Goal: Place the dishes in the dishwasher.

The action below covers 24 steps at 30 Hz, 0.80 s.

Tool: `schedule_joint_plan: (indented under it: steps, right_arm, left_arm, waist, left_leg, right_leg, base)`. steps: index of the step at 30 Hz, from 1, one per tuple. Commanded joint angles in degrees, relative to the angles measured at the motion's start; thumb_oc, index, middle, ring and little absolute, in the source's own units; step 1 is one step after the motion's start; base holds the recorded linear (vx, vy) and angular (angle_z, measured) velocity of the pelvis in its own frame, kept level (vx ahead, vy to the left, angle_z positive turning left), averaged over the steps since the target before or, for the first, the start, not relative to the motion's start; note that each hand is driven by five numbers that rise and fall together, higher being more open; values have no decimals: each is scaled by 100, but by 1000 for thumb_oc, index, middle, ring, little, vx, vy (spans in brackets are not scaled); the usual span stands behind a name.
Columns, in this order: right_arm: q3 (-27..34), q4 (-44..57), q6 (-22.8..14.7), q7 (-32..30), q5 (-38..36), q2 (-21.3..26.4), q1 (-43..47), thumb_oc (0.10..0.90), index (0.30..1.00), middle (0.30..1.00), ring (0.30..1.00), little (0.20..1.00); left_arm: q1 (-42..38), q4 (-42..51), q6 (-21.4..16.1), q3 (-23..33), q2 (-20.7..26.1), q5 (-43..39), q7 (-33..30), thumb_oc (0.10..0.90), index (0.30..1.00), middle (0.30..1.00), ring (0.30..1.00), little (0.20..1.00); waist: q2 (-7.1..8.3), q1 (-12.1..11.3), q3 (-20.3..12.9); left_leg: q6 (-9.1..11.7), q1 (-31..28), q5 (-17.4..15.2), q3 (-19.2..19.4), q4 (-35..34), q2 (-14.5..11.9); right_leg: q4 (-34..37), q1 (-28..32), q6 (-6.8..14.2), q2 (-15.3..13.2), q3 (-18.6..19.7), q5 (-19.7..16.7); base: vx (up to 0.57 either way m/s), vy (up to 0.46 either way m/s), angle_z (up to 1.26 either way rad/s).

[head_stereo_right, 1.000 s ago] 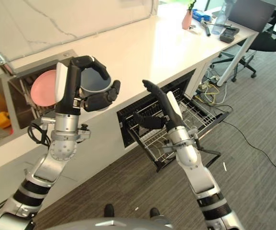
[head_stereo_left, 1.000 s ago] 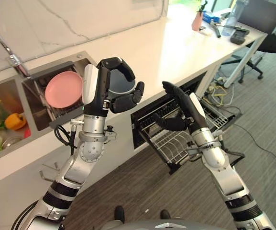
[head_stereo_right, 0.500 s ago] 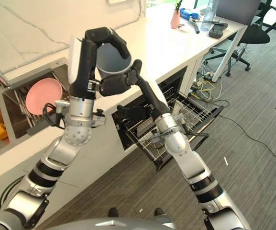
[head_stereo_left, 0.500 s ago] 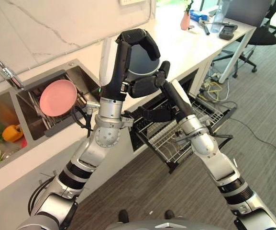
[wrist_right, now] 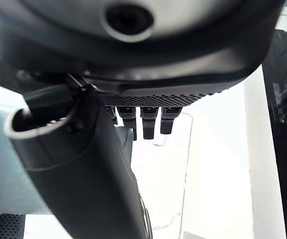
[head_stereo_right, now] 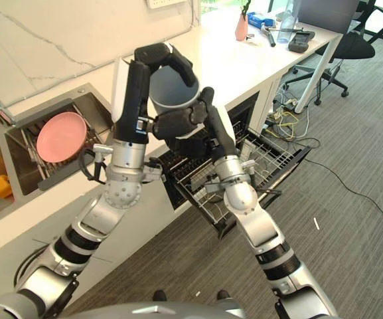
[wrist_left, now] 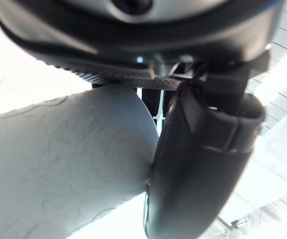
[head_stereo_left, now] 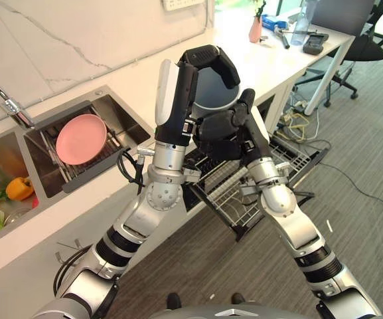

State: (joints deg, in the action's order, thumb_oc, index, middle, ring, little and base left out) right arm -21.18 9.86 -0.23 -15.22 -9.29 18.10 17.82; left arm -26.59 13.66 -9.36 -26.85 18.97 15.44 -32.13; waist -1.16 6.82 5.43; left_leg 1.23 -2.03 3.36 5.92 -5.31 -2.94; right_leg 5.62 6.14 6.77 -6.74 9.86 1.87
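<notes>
- We see the pulled-out dishwasher rack [head_stereo_left: 257, 183] lowest and nearest, below the counter edge, its wire grid bare where it shows.
- Above it, our left hand [head_stereo_left: 208, 66] is clamped on a grey bowl [head_stereo_left: 212, 93], fingers curled over its rim and thumb against its side, held high in the air.
- Our right hand [head_stereo_left: 234, 133] reaches up just under that bowl; its fingers stand wide open.
- Farther back, 1 pink plate [head_stereo_left: 80, 138] leans in the sink [head_stereo_left: 115, 109] rack.
- Beyond lies the white counter [head_stereo_left: 244, 60].
</notes>
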Motion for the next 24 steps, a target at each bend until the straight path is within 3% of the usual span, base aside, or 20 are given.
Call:
schedule_joint_plan:
  steps: [1, 12, 13, 14, 15, 24]
  right_arm:
    - [321, 736, -783, -257, -485, -322, 690, 800, 900, 900, 900, 900]
    - [120, 794, -1143, -300, -1311, -513, 892, 800, 900, 900, 900, 900]
    - [94, 804, -1149, -307, -1300, -487, 917, 654, 681, 681, 681, 681]
    - [96, 811, -1146, -299, -1310, -473, 930, 547, 521, 521, 521, 521]
    - [98, 798, -1144, -324, -1272, -446, 936, 400, 300, 300, 300, 300]
    - [226, 914, -1366, -287, -1195, -419, 872, 400, 300, 300, 300, 300]
  left_arm:
    - [-765, 14, -394, -197, -227, -88, -254, 400, 300, 300, 300, 300]
    - [-624, -250, -518, -718, -411, -289, -137, 400, 300, 300, 300, 300]
    - [-575, -305, -530, -788, -400, -303, -92, 400, 300, 300, 300, 300]
    - [-555, -319, -536, -811, -402, -324, -71, 400, 300, 300, 300, 300]
    - [-528, -337, -538, -839, -406, -336, -56, 400, 300, 300, 300, 300]
    - [-395, -429, -581, -1020, -421, -338, 98, 400, 300, 300, 300, 300]
  waist:
    - [163, -115, -502]
    - [187, -156, -529]
    - [199, -169, -529]
    - [206, -171, -527]
    - [212, -175, -526]
    - [223, -197, -517]
  left_leg:
    - [308, -334, -285, -98, 31, -289]
    - [326, -324, -256, -202, 31, -279]
    - [332, -312, -247, -226, 31, -281]
    - [334, -308, -244, -236, 31, -283]
    - [334, -307, -241, -242, 31, -284]
    - [349, -281, -228, -282, 31, -293]
  right_leg:
    - [-62, 36, 95, 180, -343, -59]
    - [-62, 92, 51, 177, -488, -42]
    - [-62, 91, 46, 184, -503, -40]
    - [-62, 89, 42, 186, -515, -41]
    - [-62, 90, 41, 189, -525, -44]
    - [-62, 99, 30, 187, -597, -32]
  base:
    - [-9, -10, 3]
    - [-6, -9, 6]
    - [-4, -5, 12]
    - [1, -7, 7]
    - [0, 0, 0]
    - [0, 0, 1]
